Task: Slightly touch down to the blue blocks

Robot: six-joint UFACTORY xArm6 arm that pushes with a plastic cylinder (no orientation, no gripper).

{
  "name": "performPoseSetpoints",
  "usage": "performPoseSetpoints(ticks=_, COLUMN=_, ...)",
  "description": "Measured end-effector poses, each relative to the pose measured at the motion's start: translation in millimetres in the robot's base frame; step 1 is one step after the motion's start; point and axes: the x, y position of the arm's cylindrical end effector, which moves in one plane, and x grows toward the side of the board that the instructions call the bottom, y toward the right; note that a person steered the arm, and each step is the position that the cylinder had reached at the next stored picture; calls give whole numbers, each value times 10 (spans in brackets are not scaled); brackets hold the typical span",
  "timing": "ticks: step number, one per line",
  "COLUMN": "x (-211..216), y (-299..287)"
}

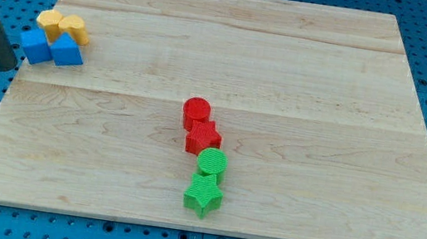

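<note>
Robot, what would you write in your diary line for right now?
my tip: left of the blue blocks, apart | yellow blocks: behind blue | red and green column: untouched

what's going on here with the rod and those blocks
A robot arm's dark rod has my tip just off the wooden board's left edge, beside two blue blocks that touch two yellow blocks above them. Mid-board, untouched, a red cylinder, red star, green cylinder and green star form a line.
</note>
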Motion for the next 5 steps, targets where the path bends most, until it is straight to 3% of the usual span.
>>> performPoseSetpoints(ticks=3, x=57, y=-9)
performPoseSetpoints(ticks=5, x=-70, y=298)
